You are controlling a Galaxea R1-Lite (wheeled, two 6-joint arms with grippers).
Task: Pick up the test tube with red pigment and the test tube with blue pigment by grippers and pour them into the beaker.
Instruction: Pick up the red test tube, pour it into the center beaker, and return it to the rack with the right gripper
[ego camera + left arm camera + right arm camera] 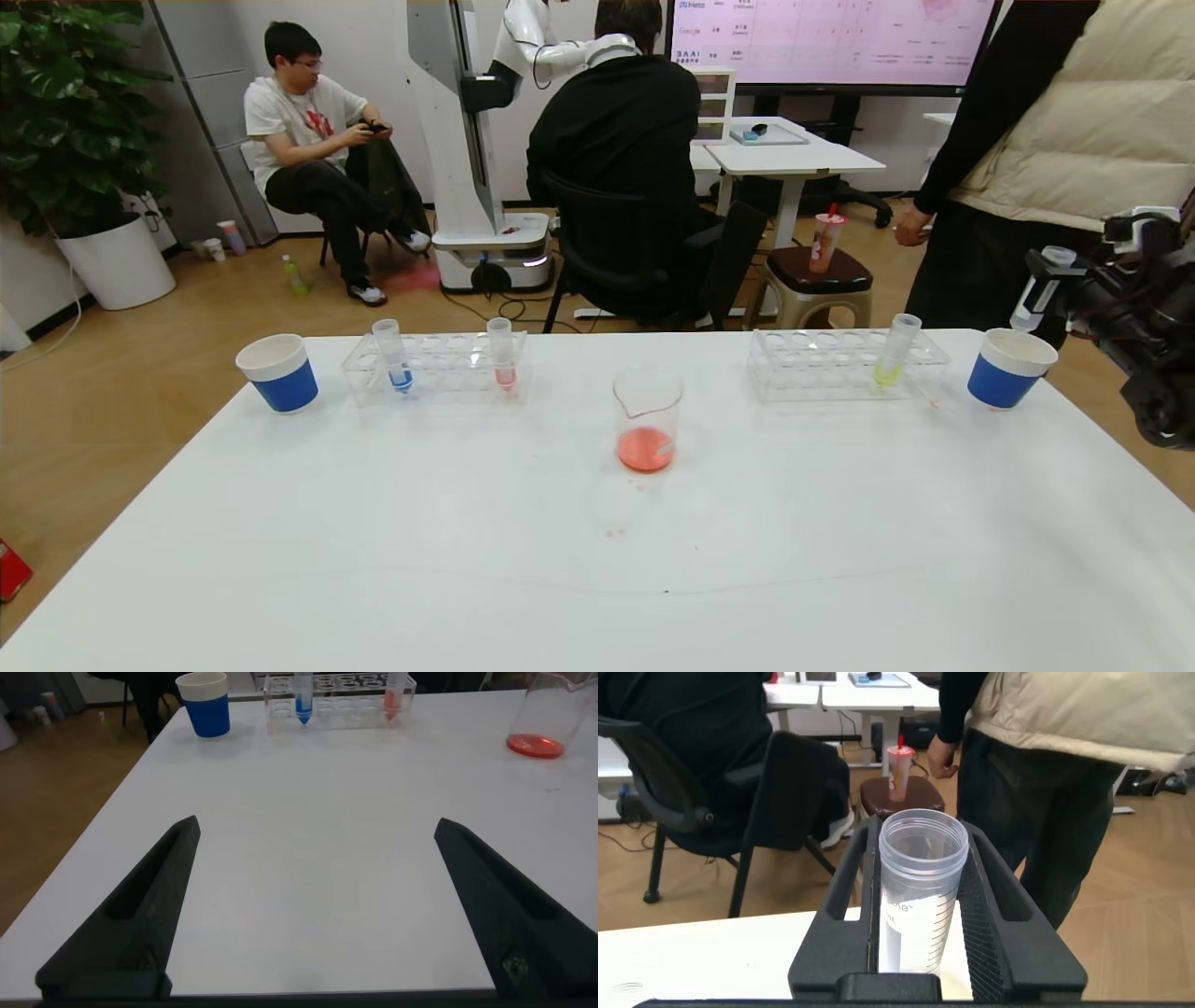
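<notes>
One emptied tube (920,891) upright, right gripper (924,917) clamped.

Head camera looks down across the white table (373,560); left wrist camera skims it low, sharing the beaker (646,417)

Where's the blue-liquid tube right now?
In the head view, the slim clear tube of deep blue liquid stands in the left clear plastic rack, beside the blue-and-white paper cup.
</notes>
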